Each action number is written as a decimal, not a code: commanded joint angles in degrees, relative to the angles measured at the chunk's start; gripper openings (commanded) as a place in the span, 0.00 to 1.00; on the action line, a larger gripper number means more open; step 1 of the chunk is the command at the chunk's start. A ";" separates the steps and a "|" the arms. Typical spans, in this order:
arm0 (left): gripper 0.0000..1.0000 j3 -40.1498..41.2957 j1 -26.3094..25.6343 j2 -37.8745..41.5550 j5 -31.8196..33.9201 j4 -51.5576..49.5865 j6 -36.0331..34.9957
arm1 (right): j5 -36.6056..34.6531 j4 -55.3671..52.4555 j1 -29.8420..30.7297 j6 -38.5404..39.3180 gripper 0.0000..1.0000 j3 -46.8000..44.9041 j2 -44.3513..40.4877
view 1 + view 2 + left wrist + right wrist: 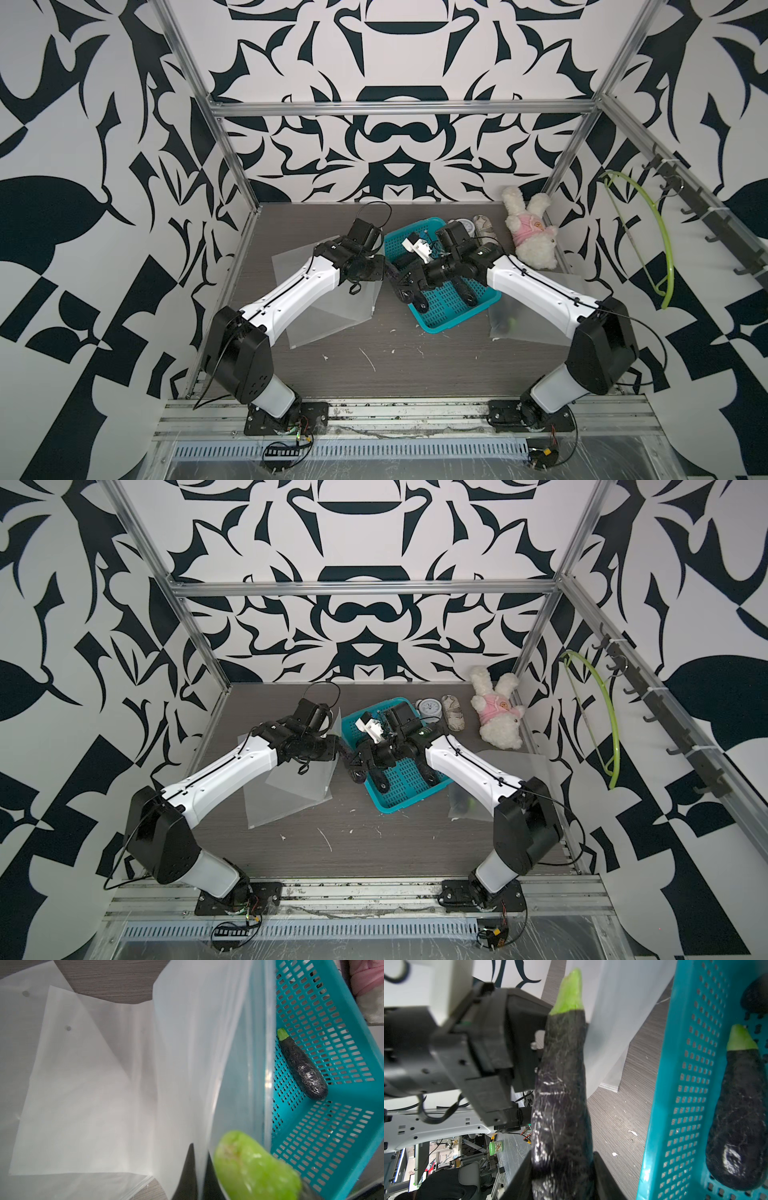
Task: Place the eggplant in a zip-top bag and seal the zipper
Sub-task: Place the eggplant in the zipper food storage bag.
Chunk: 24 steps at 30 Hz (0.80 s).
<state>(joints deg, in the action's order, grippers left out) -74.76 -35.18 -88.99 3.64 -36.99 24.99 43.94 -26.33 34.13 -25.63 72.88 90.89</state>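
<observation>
My right gripper (562,1176) is shut on a dark purple eggplant (562,1084). Its green stem (253,1167) points at the lifted mouth of the translucent zip-top bag (197,1064). My left gripper (200,1178) is shut on the upper edge of that bag and holds one wall up off the table. The rest of the bag (328,307) lies flat under the left arm. In both top views the two grippers meet at the left edge of the teal basket (478,307), and the held eggplant is mostly hidden between them.
Two more eggplants (419,301) (465,293) lie in the teal basket (675,1105). A second bag (511,320) with something green inside lies under the right arm. A plush bunny (532,232), a round gauge (428,707) and a green hanger (648,232) are at the back right.
</observation>
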 commanded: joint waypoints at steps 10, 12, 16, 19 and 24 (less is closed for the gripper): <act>0.00 1.68 -2.20 4.26 3.23 2.01 -3.05 | -0.63 0.68 0.31 -5.23 0.27 0.72 2.00; 0.00 1.94 -3.15 4.61 5.20 1.97 -3.93 | -1.40 0.65 0.27 -6.17 0.27 1.08 2.47; 0.00 2.99 -4.43 5.51 9.03 1.92 -5.03 | -2.23 1.95 -0.32 -9.12 0.28 0.83 3.39; 0.00 3.81 -5.68 5.58 10.39 2.20 -5.89 | -1.88 5.14 -0.91 -12.26 0.28 -0.07 3.85; 0.00 3.88 -7.62 4.49 9.95 2.28 -6.82 | -1.79 9.27 -1.12 -16.44 0.28 1.65 5.10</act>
<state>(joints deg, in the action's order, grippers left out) -71.46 -41.93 -84.97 12.75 -35.35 19.44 42.33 -21.67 33.32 -38.13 72.77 96.05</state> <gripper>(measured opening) 0.041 0.368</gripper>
